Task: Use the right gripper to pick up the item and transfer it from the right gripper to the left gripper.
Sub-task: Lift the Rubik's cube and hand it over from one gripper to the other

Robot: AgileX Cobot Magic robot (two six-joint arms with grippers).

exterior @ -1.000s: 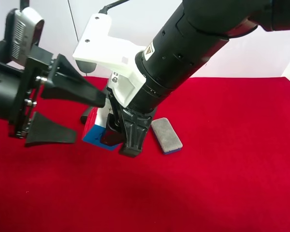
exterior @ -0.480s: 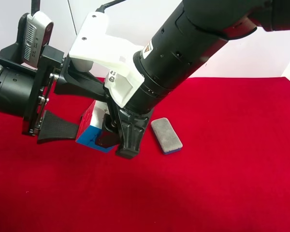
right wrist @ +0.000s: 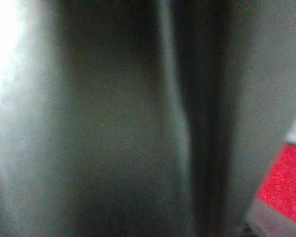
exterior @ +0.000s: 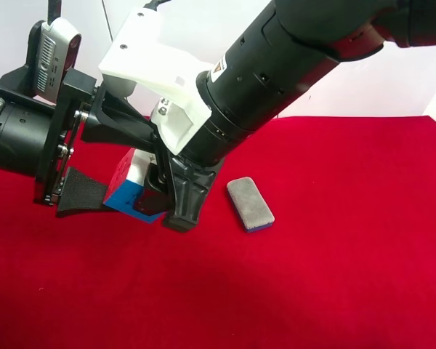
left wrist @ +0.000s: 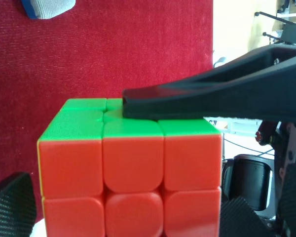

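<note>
Here, above the red table [exterior: 334, 276], the thick right arm [exterior: 276, 65] slants down toward the exterior high view's left. The right gripper [exterior: 165, 207] has its fingers clamped on the item [exterior: 127, 190], held off the table. The left gripper [exterior: 120, 169] lies level, fingers apart, flanking the item. A grey eraser [exterior: 250, 204] rests nearby.

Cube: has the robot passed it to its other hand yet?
Not quite. Done: the right hand has picked the cube up off the red cloth and grips it. In hand: the cube sits between the open fingers of the left hand. Left to do: the left hand closes on it, then the right hand lets go.
</note>
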